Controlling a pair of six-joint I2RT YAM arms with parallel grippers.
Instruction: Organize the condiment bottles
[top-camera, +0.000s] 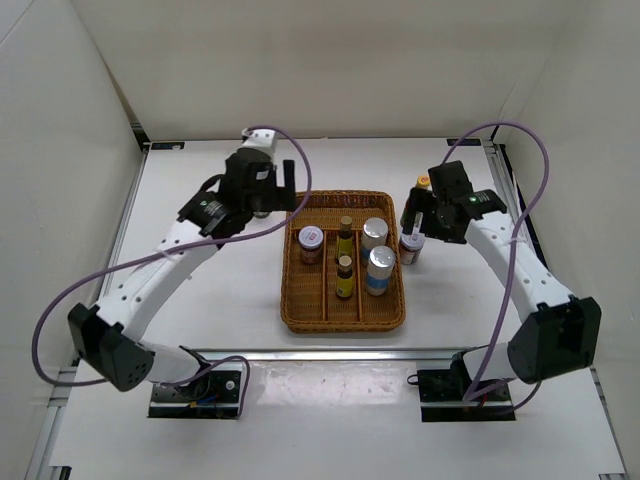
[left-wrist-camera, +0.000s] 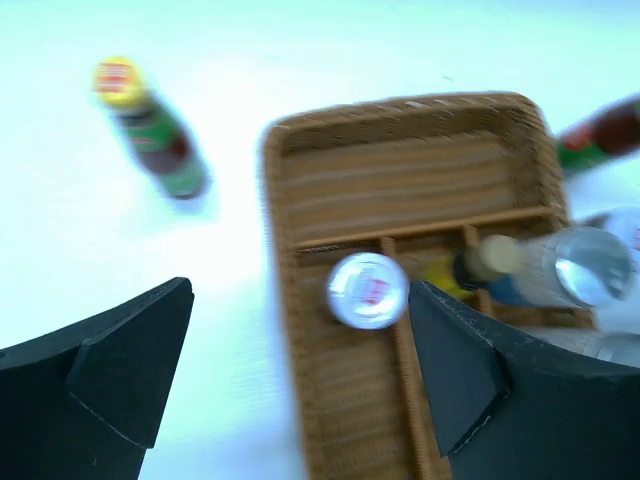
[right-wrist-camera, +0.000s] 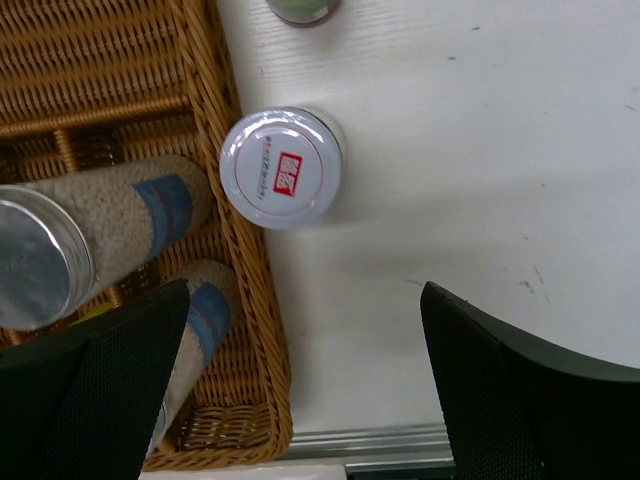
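Right pincer (right-wrist-camera: 305, 290) wide open, empty, near white-lidded dark jar (right-wrist-camera: 282, 168) on counter (right-wrist-camera: 480, 150), just beside brown wicker tray (right-wrist-camera: 215, 90), 3 o'clock side. Advise: centre over lid, clear rim. Left pincer (left-wrist-camera: 300, 290) open, empty.

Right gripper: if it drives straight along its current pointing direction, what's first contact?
Likely the pale-lidded jar on the table beside the wicker tray, ahead of the open right gripper. Depth is unclear; it may touch bare table just short of it.

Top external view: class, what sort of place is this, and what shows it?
Probably a robotics lab test cell: plain white walls box in the table, and two robot arms are mounted at its near edge.
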